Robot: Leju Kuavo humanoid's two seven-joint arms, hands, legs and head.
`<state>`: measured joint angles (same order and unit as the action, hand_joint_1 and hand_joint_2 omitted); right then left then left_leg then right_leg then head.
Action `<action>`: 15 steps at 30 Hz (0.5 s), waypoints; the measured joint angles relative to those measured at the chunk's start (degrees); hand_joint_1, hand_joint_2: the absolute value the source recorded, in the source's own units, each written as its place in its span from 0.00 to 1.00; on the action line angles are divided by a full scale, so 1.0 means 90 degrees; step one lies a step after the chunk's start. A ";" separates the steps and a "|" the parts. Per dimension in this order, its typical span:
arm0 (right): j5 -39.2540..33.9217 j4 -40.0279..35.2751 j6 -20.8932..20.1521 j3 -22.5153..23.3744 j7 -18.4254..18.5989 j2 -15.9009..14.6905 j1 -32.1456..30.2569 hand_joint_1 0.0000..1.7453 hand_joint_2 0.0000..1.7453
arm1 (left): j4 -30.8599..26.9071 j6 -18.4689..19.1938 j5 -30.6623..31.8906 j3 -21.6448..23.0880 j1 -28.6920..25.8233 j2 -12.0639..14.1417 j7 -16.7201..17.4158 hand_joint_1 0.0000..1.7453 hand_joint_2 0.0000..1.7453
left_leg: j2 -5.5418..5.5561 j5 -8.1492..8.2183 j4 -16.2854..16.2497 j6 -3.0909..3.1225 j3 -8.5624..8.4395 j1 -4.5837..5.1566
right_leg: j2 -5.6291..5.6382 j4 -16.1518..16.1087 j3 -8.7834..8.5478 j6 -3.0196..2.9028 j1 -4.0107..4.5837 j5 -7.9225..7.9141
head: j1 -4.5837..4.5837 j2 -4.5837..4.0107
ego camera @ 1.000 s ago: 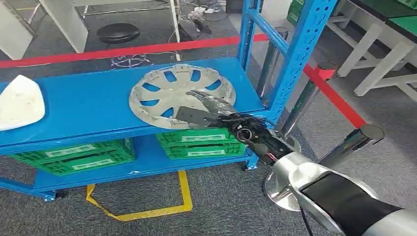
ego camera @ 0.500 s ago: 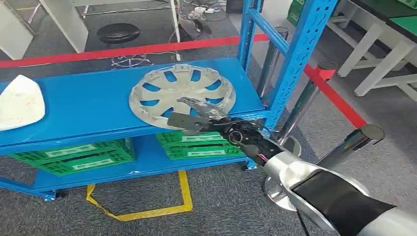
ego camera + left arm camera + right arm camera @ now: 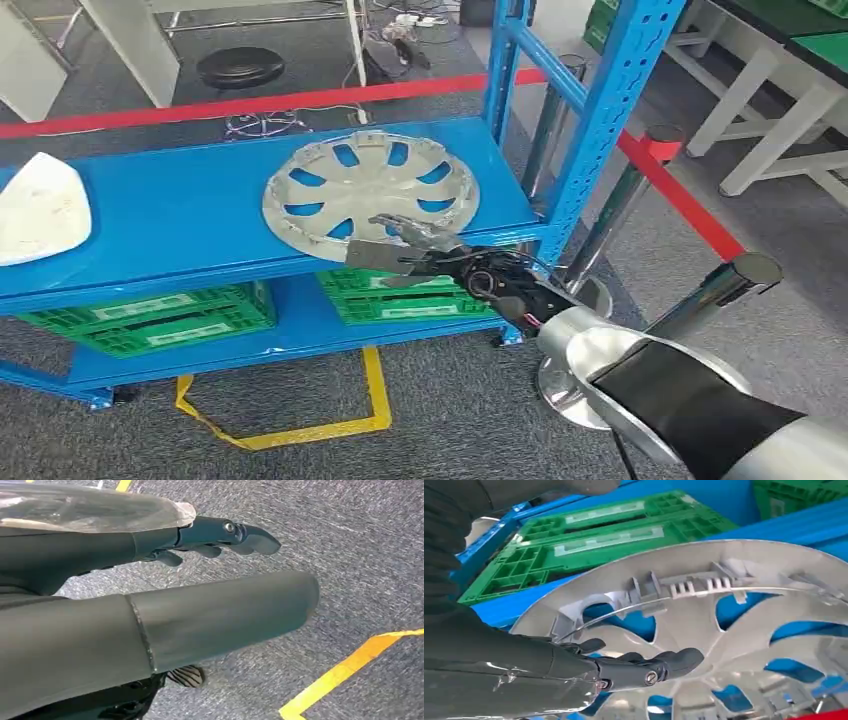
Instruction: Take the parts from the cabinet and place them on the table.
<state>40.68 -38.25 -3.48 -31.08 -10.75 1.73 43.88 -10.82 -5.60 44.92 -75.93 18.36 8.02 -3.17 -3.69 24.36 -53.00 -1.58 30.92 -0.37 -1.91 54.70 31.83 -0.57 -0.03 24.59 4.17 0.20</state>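
The right hand (image 3: pixel 400 250) reaches over the near rim of the silver wheel cover (image 3: pixel 370 190), fingers (image 3: pixel 659 665) stretched above its inner face, thumb below the shelf edge; whether it already grips the rim I cannot tell. The cover lies flat on the blue shelf (image 3: pixel 180 215), directly beyond the hand. Green crates (image 3: pixel 410 290) sit below the hand. The left hand (image 3: pixel 220 535) hangs above grey carpet with its fingers apart, holding nothing.

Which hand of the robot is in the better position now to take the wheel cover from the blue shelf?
The right hand. It is already at the near edge of the wheel cover on the blue shelf, fingers spread over the rim. The left hand hangs over the carpet floor, away from the shelf.
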 joint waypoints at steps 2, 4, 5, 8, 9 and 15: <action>0.0010 0.0070 -0.0024 -0.0031 0.0000 0.0000 0.0035 0.00 1.00 | 0.0000 0.0005 -0.0019 0.0000 0.0001 0.0007 0.0002 0.00 0.00 | 0.0000 0.0000 0.0000 0.0000 0.0000 0.0000 | 0.0000 0.0000 0.0000 0.0000 0.0000 0.0000 | 0.0002 0.0000; 0.0051 0.0124 -0.0051 -0.0066 -0.0005 0.0000 0.0077 0.00 1.00 | 0.0000 0.0005 -0.0039 0.0000 0.0000 0.0017 0.0000 0.00 0.00 | 0.0000 0.0000 0.0000 0.0000 0.0000 0.0000 | 0.0000 0.0000 0.0000 0.0000 0.0000 0.0000 | 0.0002 0.0000; 0.0068 0.0172 -0.0065 -0.0083 -0.0005 0.0000 0.0111 0.00 1.00 | 0.0000 0.0005 -0.0044 0.0000 0.0001 0.0019 0.0000 0.00 0.00 | 0.0000 0.0000 0.0000 0.0000 0.0000 0.0000 | 0.0000 0.0000 0.0000 0.0000 0.0000 0.0000 | 0.0002 0.0000; 0.0160 0.0280 -0.0075 -0.0156 -0.0007 0.0002 0.0177 0.00 1.00 | 0.0000 0.0005 -0.0058 0.0000 0.0001 0.0034 0.0000 0.00 0.00 | 0.0000 0.0000 0.0000 0.0000 0.0000 0.0000 | 0.0000 0.0000 0.0000 0.0000 0.0000 0.0000 | 0.0000 0.0000; 0.0226 0.0311 -0.0075 -0.0187 -0.0005 0.0002 0.0201 0.00 1.00 | 0.0000 0.0007 -0.0058 0.0000 0.0002 0.0036 -0.0005 0.00 0.00 | 0.0000 0.0000 0.0000 0.0000 -0.0001 0.0000 | 0.0000 0.0000 0.0000 0.0000 0.0000 0.0000 | 0.0002 0.0000; 0.0712 0.0537 -0.0090 -0.0403 -0.0002 -0.0017 0.0416 0.00 1.00 | 0.0000 0.0053 -0.0024 0.0000 0.0045 0.0039 -0.0012 0.00 0.00 | -0.0001 -0.0001 -0.0002 0.0000 -0.0003 0.0000 | 0.0002 -0.0001 0.0001 0.0000 -0.0001 -0.0001 | 0.0002 0.0000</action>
<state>47.08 -33.42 -4.28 -34.71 -10.78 1.57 47.63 -10.82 -5.11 44.70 -75.93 18.76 8.37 -3.28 -3.70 24.35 -53.02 -1.59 30.89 -0.37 -1.89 54.69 31.83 -0.57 -0.03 24.58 4.20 0.20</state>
